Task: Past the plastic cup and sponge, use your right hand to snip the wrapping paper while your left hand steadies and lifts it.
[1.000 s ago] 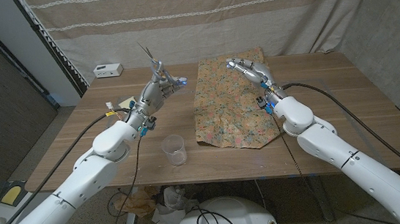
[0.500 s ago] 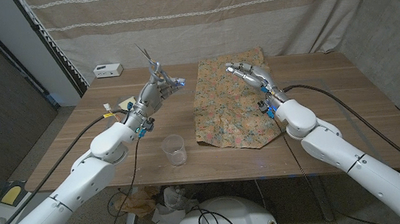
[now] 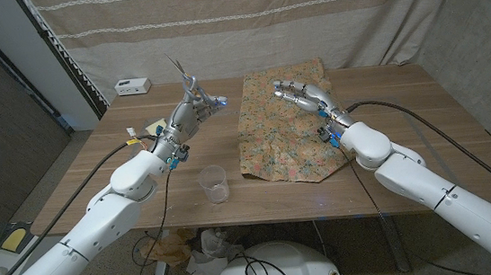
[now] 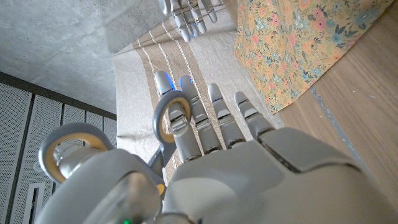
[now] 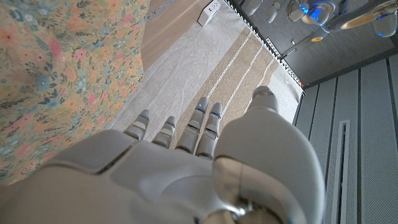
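Above the wrapping paper (image 3: 282,120), right hand (image 3: 300,93) hovering, fingers extended

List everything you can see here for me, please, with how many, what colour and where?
Floral wrapping paper: one sheet, tan-orange, spread on the table's middle-right.
Clear plastic cup: one, see-through, near the front edge.
Grey-handled scissors: one pair, blades pointing up.
Small white box: one, far left corner.
Wooden table: one, brown.
Beige striped curtain: one, behind the table.
Left hand: white-grey, grips the scissors.
Right hand: white-grey, over the paper's far end.
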### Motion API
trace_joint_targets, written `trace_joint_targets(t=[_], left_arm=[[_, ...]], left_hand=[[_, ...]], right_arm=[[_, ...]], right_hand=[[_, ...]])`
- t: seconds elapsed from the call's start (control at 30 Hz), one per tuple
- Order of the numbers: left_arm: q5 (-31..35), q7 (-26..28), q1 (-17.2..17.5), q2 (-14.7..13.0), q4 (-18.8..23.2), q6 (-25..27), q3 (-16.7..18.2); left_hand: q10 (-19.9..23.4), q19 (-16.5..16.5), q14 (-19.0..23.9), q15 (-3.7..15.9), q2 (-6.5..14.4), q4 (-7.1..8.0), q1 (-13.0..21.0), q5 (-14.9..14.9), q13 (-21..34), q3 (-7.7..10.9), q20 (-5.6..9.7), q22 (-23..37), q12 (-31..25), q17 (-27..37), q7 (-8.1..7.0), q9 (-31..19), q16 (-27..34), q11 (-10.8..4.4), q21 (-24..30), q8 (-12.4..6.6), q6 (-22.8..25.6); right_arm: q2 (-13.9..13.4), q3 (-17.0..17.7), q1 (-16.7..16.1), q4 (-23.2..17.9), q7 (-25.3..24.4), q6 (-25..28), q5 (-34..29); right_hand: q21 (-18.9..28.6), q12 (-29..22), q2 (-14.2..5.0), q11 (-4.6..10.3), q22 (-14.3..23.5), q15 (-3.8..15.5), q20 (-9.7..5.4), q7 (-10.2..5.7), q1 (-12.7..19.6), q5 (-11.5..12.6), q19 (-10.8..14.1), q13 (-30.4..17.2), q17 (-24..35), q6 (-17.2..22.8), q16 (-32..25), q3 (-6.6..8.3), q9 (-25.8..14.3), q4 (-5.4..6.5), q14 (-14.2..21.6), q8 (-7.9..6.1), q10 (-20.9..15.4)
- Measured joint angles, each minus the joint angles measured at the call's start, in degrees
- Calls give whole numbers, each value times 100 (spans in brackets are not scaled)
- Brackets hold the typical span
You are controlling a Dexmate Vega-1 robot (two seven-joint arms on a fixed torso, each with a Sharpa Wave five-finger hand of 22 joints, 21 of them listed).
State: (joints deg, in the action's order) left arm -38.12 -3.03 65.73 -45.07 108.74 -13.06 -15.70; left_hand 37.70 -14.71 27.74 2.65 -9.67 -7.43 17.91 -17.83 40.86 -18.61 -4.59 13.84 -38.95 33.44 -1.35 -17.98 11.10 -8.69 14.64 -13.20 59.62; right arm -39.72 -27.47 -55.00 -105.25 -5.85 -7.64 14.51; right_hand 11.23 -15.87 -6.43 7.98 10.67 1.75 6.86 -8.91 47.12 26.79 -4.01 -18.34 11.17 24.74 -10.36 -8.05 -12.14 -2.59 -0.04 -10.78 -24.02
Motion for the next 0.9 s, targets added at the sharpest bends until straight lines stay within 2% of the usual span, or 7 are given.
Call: trace_joint_targets(t=[0.23,0.33,0.37,0.4,0.6,0.7,0.9], left_arm=[[-13,-2,0,0,0,20,0],[-21,-23,0,-1,2,21,5],[-22,-25,-16,-1,-8,21,5],[-26,-33,-16,-1,-8,21,5],[-37,-67,-51,12,-53,22,-5],[-38,-82,-66,17,-67,22,-15],[-38,-97,-94,24,-88,22,-33]], left_hand=[[-2,0,0,0,22,0,22,-49,-27,1,0,0,-27,-27,-8,0,0,2,0,0,-9],[-4,0,0,0,22,0,22,-49,-27,1,0,0,-28,-27,-8,0,0,4,0,0,-9],[-2,0,0,0,22,0,22,-49,-27,1,0,1,-28,-27,-8,0,0,2,0,0,-9],[0,0,0,0,22,0,22,-49,-26,1,0,0,-28,-27,-8,0,0,0,0,0,-9],[2,0,0,0,45,0,45,-49,-26,1,0,1,-28,-27,-8,1,39,-2,22,0,-9],[2,0,0,0,45,0,45,-82,-26,2,0,1,-28,-27,-8,1,39,-2,22,0,-9],[3,2,0,0,45,-1,45,-109,-50,1,2,1,-29,-26,-8,1,39,-2,22,0,-10]], right_arm=[[-112,-123,133,-66,0,0,0],[-152,-188,201,-100,0,0,0],[-158,-198,211,-105,104,318,-520],[-171,-220,233,-115,104,318,-520],[-212,-328,349,-163,172,583,-795],[-230,-385,413,-190,206,687,-900],[-254,-492,524,-213,273,866,-1101]], right_hand=[[0,-27,1,50,0,10,0,24,0,34,0,0,0,-166,-73,-25,0,23,97,0,-93],[0,17,39,7,0,10,0,65,-38,56,1,0,0,-330,-73,-46,0,2,97,0,95],[0,36,39,-4,0,11,3,95,-38,60,-2,0,0,-360,-73,-46,0,2,90,0,151],[0,42,39,-23,0,1,22,111,-38,78,-22,-1,0,-421,-73,-47,0,2,60,0,190],[29,190,100,-271,-30,-135,188,241,-99,143,126,15,-26,-815,-117,-143,1,-15,241,0,644],[45,239,123,-423,-30,-102,247,305,-122,182,188,47,-53,-996,-117,-159,1,-17,339,0,833],[75,306,144,-605,-29,-60,197,390,-142,226,386,129,-53,-1232,-162,-212,8,-37,621,0,1014]])
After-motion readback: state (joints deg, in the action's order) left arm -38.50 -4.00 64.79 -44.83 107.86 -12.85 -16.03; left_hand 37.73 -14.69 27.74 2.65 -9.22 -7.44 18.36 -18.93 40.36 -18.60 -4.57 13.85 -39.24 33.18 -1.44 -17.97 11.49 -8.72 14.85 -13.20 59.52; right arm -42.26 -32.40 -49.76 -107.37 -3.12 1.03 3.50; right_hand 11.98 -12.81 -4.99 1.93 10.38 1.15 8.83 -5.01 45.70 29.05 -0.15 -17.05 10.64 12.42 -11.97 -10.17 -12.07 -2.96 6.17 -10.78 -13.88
